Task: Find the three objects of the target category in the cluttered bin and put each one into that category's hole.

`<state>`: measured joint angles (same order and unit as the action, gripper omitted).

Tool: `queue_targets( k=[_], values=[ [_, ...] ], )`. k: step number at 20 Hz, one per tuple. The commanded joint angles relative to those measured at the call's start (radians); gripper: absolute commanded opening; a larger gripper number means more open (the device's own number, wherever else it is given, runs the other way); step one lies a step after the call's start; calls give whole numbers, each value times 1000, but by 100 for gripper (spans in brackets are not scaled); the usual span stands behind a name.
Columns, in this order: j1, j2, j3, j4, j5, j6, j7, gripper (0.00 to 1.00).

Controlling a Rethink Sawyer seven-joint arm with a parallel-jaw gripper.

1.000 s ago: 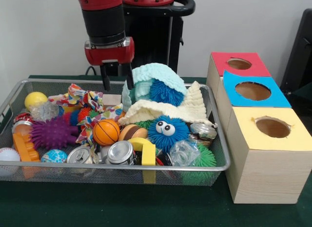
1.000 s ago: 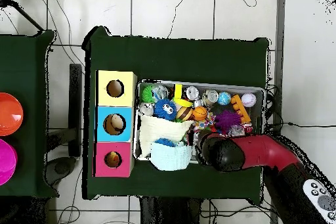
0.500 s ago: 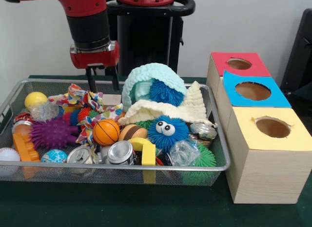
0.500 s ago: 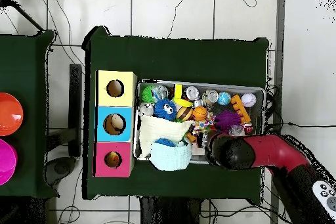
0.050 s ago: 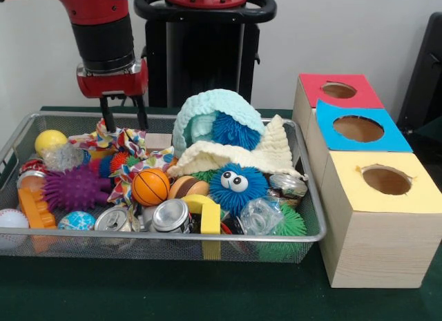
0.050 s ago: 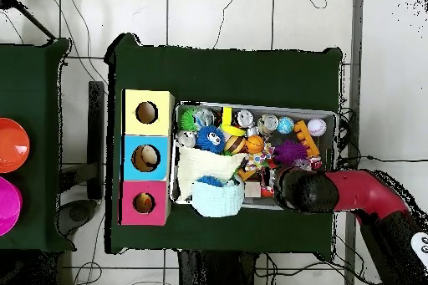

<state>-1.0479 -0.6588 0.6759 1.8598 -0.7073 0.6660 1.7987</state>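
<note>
the silver wire mesh bin (image 5: 304,232) full of toys sits just beside the row of three wooden boxes with red, blue and yellow holed tops (image 5: 359,131). the red and black gripper (image 5: 124,121) hangs empty, its two fingers parted, above the multicoloured patterned cloth ribbon (image 5: 117,138) at the bin's back, with the purple spiky rubber ball (image 5: 74,188) lower and nearer the camera.

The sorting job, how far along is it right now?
Nothing looks sorted: the mesh bin remains crammed, and no toy shows in the red, blue or yellow hole. The gripper hangs open and empty over the patterned cloth. All three picks remain.
</note>
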Motion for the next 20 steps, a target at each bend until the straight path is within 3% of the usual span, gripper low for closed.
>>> queue_targets(
  k=[1,4,9,20],
  values=[
    [-23,63,87,-140,-42,150,-419,100],
    [-25,76,99,-159,-45,159,-458,100],
    [-33,75,127,-165,-94,73,-492,100],
    [-17,117,120,-231,-82,115,-537,100]
  ],
)
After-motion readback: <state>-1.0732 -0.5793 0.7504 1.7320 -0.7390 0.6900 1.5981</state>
